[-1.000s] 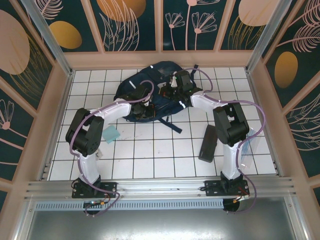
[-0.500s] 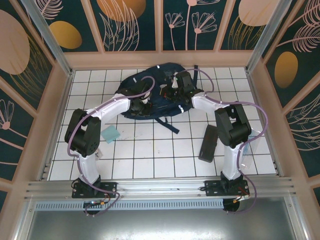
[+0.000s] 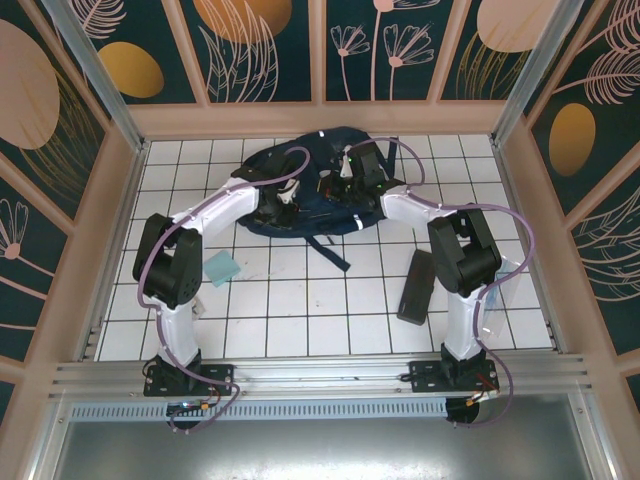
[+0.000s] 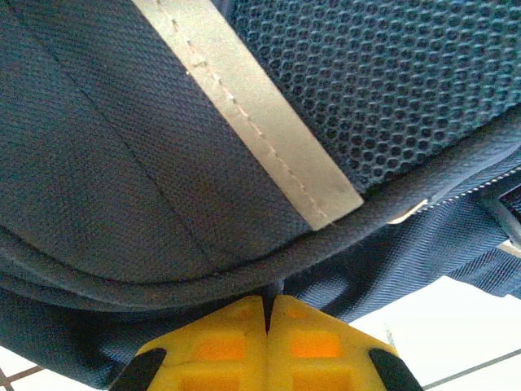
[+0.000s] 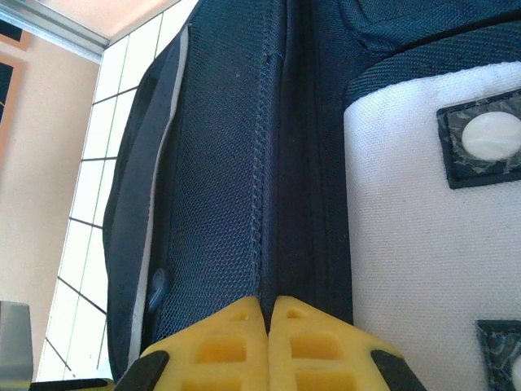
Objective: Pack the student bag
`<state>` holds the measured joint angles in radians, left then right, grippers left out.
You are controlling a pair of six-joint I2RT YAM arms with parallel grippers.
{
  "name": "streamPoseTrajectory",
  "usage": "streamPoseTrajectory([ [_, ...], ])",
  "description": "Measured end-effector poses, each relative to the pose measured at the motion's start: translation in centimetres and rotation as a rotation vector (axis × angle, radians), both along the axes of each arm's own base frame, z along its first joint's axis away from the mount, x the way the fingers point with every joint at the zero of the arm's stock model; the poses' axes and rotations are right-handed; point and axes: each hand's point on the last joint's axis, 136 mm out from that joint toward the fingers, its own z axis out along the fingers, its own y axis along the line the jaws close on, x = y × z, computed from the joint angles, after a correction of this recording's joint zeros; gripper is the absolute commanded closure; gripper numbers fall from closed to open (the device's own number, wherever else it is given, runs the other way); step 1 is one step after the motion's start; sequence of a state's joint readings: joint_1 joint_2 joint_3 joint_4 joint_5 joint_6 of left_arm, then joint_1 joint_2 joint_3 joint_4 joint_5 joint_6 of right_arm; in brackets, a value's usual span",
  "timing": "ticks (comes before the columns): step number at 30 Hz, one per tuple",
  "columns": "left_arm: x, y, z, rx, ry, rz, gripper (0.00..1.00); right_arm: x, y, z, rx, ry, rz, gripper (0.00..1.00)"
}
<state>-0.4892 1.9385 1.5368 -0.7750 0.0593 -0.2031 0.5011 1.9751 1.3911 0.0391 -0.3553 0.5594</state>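
Navy fabric of the student bag point(image 3: 330, 145) is lying on the far half of the white-tiled table point(image 3: 290, 320), close to the back wall, w/ a dark strap point(image 3: 335, 252) trailing toward the near side. Both arms are reaching over it, one from each side.

Left gripper point(image 4: 267, 314) is sitting clenched, yellow tips pressed together & nipping the bag's piped edge just below a white reflective stripe point(image 4: 252, 114); honeycomb mesh point(image 4: 391, 81) is showing beside the stripe.

Right gripper point(image 5: 266, 314) is also squeezed fully together, tips touching a stitched seam btwn dark mesh and the white front patch point(image 5: 407, 244); can't tell whether any cloth is caught there.

A teal flat item point(image 3: 222, 268) is lying near the left arm, well apart from the bag. A dark oblong case point(image 3: 415, 285) is lying beside the right arm.
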Motion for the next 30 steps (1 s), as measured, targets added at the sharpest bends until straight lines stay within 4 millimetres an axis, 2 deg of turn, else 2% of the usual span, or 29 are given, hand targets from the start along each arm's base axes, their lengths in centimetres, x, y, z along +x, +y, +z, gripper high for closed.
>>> streamPoseTrajectory([
  [12, 0.1, -0.9, -1.3, -0.081, 0.03, -0.007, 1.0, 0.0, -0.5, -0.5, -0.02, 0.011, -0.009, 1.0],
  [21, 0.4, 1.1, -2.0, 0.057, -0.006, 0.03, 1.0, 0.0, -1.0, -1.0, -0.064, 0.0, -0.013, 1.0],
  [30, 0.5, 3.6, -0.6, 0.169, -0.051, 0.076, 1.0, 0.3, -1.3, -1.0, -0.069, -0.006, -0.016, 1.0],
])
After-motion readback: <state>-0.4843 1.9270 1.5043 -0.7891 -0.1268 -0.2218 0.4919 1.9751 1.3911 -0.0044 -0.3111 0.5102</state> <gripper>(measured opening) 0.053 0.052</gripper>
